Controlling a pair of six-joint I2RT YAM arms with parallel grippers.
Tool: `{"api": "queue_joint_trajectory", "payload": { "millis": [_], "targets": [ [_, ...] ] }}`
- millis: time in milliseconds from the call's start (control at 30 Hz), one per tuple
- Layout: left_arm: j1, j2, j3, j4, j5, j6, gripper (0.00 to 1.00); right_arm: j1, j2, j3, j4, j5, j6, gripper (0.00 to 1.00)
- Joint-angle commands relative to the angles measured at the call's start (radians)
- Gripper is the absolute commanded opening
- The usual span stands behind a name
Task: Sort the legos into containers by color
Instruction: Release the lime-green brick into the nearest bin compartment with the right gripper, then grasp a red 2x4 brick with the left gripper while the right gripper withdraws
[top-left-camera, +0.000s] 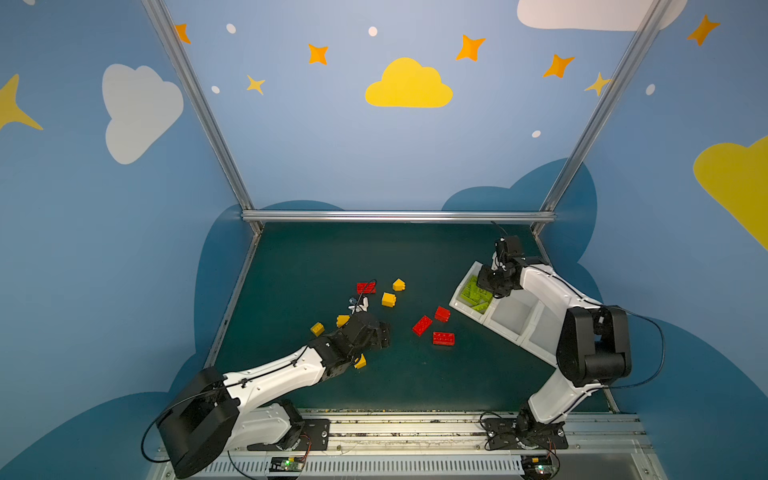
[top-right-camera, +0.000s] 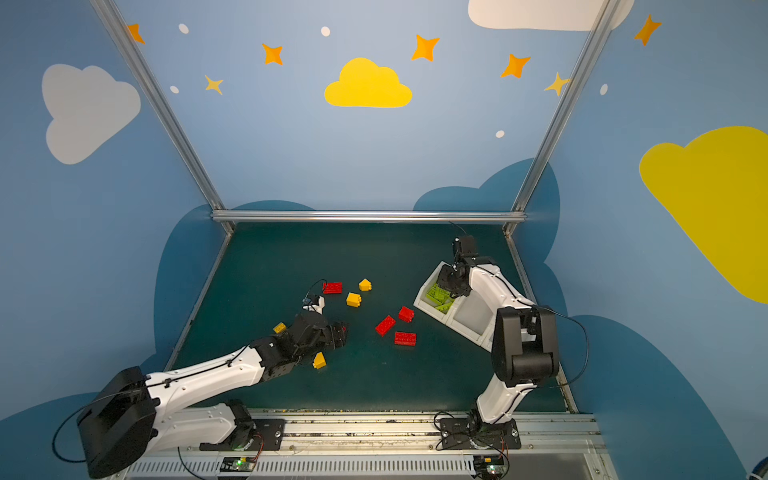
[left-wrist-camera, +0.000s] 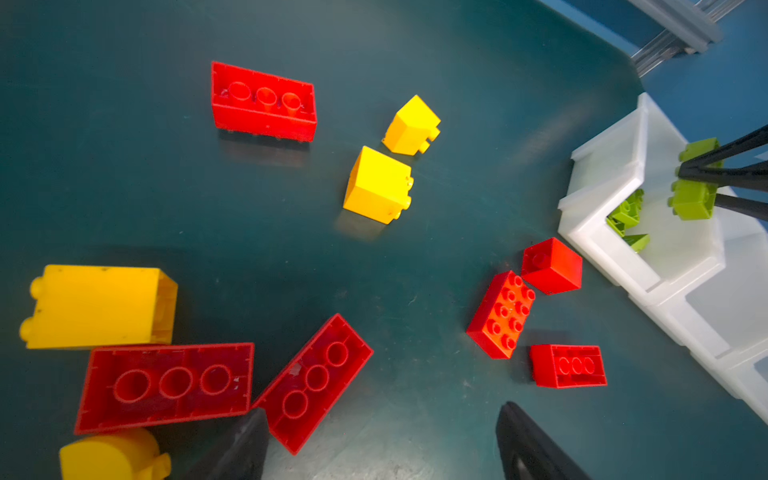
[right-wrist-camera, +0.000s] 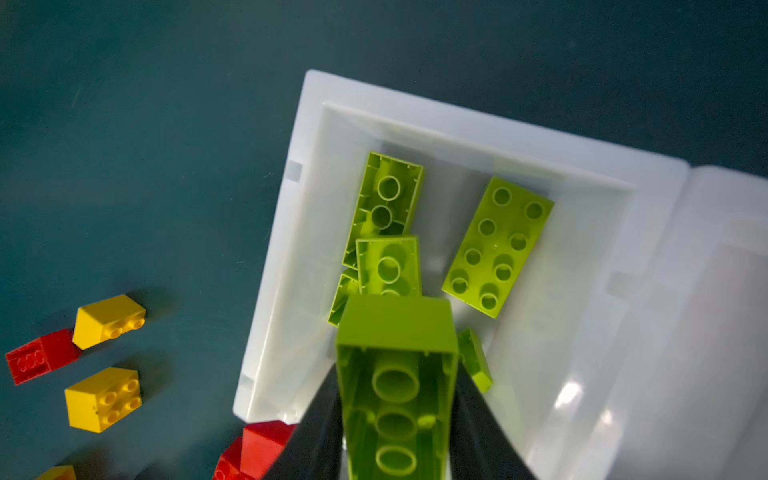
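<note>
Greens nearly done: R end effector pinched a lime lego over end container, above other greens. L end effector spread, empty, near reds. Reds, yellows all lay on surface; mid container bare.

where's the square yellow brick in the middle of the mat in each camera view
Top view: square yellow brick, mid-mat.
Top view: same spot.
Left wrist: lying on its side, studs toward the white bins.
Right wrist: out on the mat, studs facing the camera.
Shared landmark: the sloped yellow brick, right beside it in every view.
</note>
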Motion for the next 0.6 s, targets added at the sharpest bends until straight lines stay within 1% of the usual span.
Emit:
{"api": "queue_joint_trajectory", "payload": {
  "millis": [0,133,167,267,400,500,567],
  "targets": [
    [0.008,-0.010,-0.011,-0.037,-0.016,-0.013,0.85,-0.009,0.000,0.007,0.043,-0.028,0.015,0.49],
    [0.010,-0.001,-0.007,-0.036,-0.005,-0.014,0.86,-0.011,-0.007,0.018,0.030,-0.038,0.004,0.65],
    [0.009,0.007,-0.001,-0.038,-0.001,-0.013,0.85,-0.011,-0.012,0.017,0.029,-0.039,0.003,0.67],
    [0.008,0.047,0.036,-0.060,0.031,0.012,0.85,-0.009,-0.046,0.004,0.029,-0.051,0.000,0.69],
    [-0.004,0.127,0.100,-0.080,0.090,0.097,0.83,0.008,-0.157,-0.050,0.060,-0.077,0.002,0.71],
    [-0.038,0.192,0.148,-0.088,0.076,0.162,0.79,0.027,-0.257,-0.105,0.090,-0.102,0.008,0.72],
    [-0.058,0.242,0.185,-0.088,0.079,0.197,0.76,0.026,-0.322,-0.147,0.120,-0.141,0.038,0.72]
  ]
}}
